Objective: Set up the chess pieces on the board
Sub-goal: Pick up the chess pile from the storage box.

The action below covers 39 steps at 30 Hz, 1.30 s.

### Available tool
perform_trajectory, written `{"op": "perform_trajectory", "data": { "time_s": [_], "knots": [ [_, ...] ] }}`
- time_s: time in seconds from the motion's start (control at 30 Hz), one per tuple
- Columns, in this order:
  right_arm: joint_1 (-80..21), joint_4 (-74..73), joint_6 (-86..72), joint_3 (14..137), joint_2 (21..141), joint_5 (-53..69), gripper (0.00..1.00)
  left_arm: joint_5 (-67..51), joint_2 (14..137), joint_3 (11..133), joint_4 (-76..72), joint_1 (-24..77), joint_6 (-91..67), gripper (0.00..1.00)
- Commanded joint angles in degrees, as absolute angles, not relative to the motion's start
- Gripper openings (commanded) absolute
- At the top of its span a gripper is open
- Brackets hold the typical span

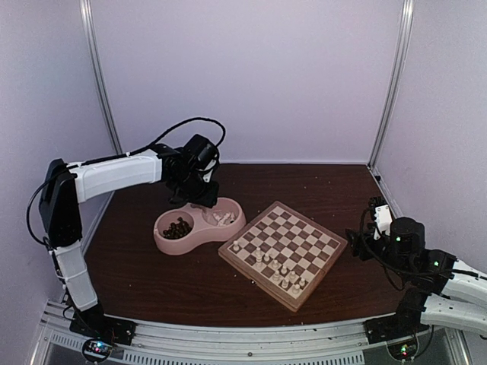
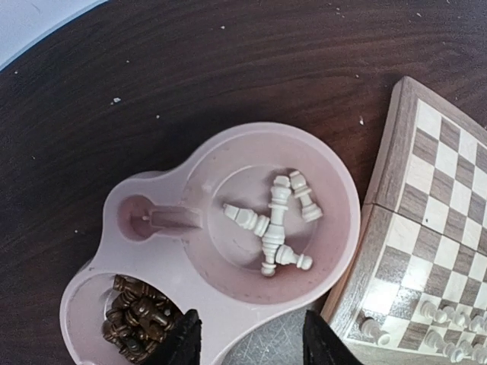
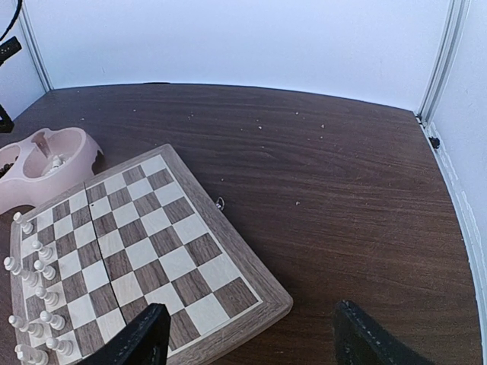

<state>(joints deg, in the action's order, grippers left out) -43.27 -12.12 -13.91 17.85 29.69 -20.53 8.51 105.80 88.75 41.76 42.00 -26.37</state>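
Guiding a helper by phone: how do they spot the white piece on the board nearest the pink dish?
Find the wooden chessboard beside the pink double-bowl dish. White pieces stand along its near-left edge; the end chessman, at the corner closest to the dish, sits slightly apart from the rest.

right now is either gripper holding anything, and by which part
Nothing is held: left gripper open over the pink dish, right gripper open near the board.

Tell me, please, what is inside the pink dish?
One bowl holds loose cream chess pieces; the other a heap of dark pieces, partly hidden by the left gripper.
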Motion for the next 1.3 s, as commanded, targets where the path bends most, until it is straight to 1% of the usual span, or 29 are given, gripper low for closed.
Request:
{"op": "perform_trajectory", "data": {
  "time_s": [0.0, 0.3, 0.87, 1.0, 1.17, 1.27],
  "knots": [
    [-43.3, -11.1, -14.5, 18.2, 29.8, -21.0, 0.76, 7.1, 111.1, 94.2, 45.0, 40.9, -23.1, 0.42],
    [-43.3, -11.1, -14.5, 18.3, 30.3, -21.3, 0.76, 3.7, 122.0, 104.9, 49.3, 38.9, -20.1, 0.34],
    [-43.3, -10.9, -14.4, 18.4, 30.5, -21.5, 0.76, 2.2, 133.7, 115.3, 52.0, 38.9, -18.2, 0.34],
    [-43.3, -10.7, -14.4, 18.4, 30.7, -21.5, 0.76, 2.6, 135.6, 116.2, 52.6, 38.9, -18.2, 0.30],
    [-43.3, -10.7, -14.4, 18.5, 30.8, -21.5, 0.76, 2.7, 137.1, 116.3, 52.7, 38.9, -18.1, 0.28],
    [-43.3, -10.8, -14.4, 18.5, 30.8, -21.6, 0.77, 2.7, 137.5, 116.6, 53.7, 38.9, -18.1, 0.19]
  ]
}}
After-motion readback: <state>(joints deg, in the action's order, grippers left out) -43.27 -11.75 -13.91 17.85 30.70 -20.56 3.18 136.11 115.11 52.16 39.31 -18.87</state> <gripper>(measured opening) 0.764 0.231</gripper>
